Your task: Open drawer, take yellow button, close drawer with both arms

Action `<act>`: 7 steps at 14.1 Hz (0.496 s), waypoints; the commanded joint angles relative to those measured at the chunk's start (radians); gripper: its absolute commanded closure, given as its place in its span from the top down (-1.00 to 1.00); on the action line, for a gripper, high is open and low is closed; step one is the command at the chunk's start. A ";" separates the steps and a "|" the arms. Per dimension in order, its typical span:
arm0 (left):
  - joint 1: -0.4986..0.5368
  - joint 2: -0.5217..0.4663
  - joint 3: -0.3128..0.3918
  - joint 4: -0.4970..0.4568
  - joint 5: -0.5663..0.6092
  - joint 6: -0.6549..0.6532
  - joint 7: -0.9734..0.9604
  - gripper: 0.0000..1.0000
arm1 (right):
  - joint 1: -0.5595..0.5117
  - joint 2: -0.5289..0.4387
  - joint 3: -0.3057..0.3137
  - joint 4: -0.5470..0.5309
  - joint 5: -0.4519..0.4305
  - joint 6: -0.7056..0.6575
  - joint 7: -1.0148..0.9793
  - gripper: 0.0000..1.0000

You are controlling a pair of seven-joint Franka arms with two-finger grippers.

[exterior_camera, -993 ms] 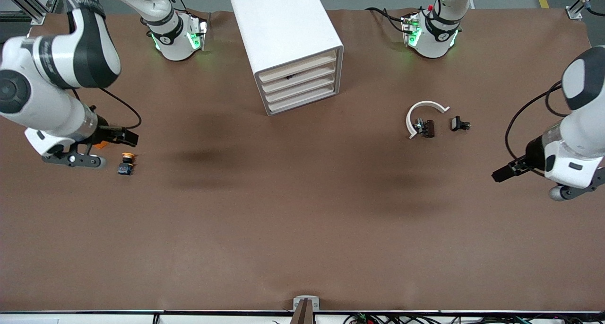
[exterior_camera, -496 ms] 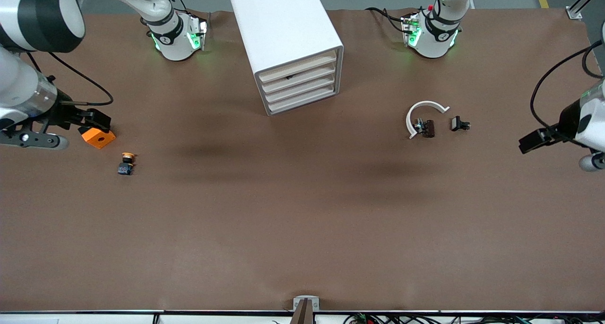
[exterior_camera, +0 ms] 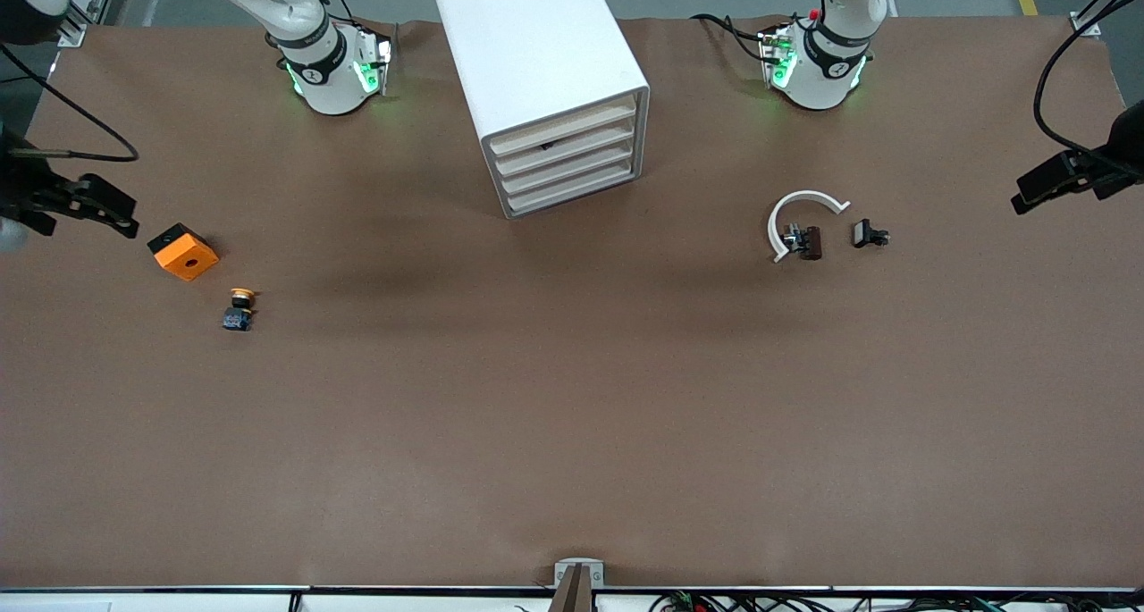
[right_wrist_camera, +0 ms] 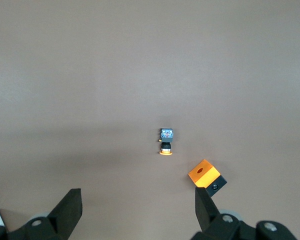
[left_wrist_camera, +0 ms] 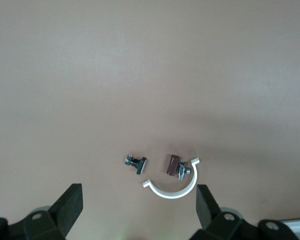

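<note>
Four drawers (exterior_camera: 565, 158) in the white cabinet (exterior_camera: 534, 67) sat pushed in, something small and dark showing in a gap near the top. On the counter (exterior_camera: 572, 415), toward the right arm's end, the button (exterior_camera: 239, 309) lay just beside an orange block (exterior_camera: 183, 252). Over that end the right tool (exterior_camera: 94, 208) hung spread wide, holding nothing. The left tool (exterior_camera: 1055, 181), equally wide and bare, hung over its own end near a white curved strip (exterior_camera: 795, 219).

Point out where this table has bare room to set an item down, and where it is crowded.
Bare: the wide stretch nearer the camera than the cabinet, between the button and the white curved strip. Crowded: around the button and orange block, and around the strip's small black clips.
</note>
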 commanded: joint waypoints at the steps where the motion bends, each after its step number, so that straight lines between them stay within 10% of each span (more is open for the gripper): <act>1: -0.081 -0.077 0.075 -0.086 -0.016 0.014 0.016 1.00 | -0.048 0.001 0.006 0.036 0.051 -0.029 -0.061 1.00; 7: -0.165 -0.103 0.147 -0.118 -0.018 0.031 0.010 1.00 | -0.041 0.006 0.014 0.100 0.051 -0.095 -0.052 1.00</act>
